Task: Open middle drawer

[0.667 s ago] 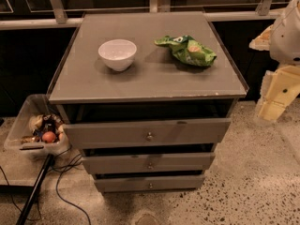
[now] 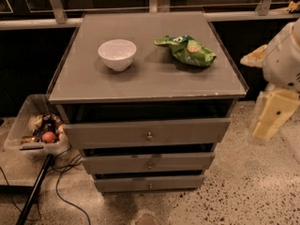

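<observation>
Now, right of grey wooden cabinet [image 2: 154, 81], cream gripper [image 2: 271, 118], touching nothing; open. Left and lower from gripper, well apart: grey flat-fronted middle drawer [image 2: 117, 163] with round metal knob. Upper left: white round bowl [image 2: 117, 54], green crumpled snack bag [image 2: 187, 50].

Dim, warm light falls from above on the grey flat-topped wooden bench [image 2: 140, 81]. The white round ceramic bowl [image 2: 117, 54] casts a soft shadow beneath itself. Deep shade fills the gaps above the drawer fronts. The pale cream claw [image 2: 271, 123], right of the bench, glows washed-out against a near-black background.
</observation>
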Controlling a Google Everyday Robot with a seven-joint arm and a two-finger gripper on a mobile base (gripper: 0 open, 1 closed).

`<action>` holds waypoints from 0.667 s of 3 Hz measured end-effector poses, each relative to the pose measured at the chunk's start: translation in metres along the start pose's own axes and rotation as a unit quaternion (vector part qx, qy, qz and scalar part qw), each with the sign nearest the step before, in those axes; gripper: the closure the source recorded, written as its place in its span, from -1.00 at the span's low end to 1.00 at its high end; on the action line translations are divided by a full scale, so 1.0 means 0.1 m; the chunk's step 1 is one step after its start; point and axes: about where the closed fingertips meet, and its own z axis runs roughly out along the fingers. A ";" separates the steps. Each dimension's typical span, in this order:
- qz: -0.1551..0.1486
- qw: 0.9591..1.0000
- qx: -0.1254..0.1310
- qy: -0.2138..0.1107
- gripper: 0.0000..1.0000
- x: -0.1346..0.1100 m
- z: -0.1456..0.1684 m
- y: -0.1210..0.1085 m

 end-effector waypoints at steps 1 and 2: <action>-0.008 0.999 -0.007 -0.049 -1.00 0.03 0.36 0.29; 0.002 0.995 0.001 -0.099 -1.00 0.04 0.75 0.59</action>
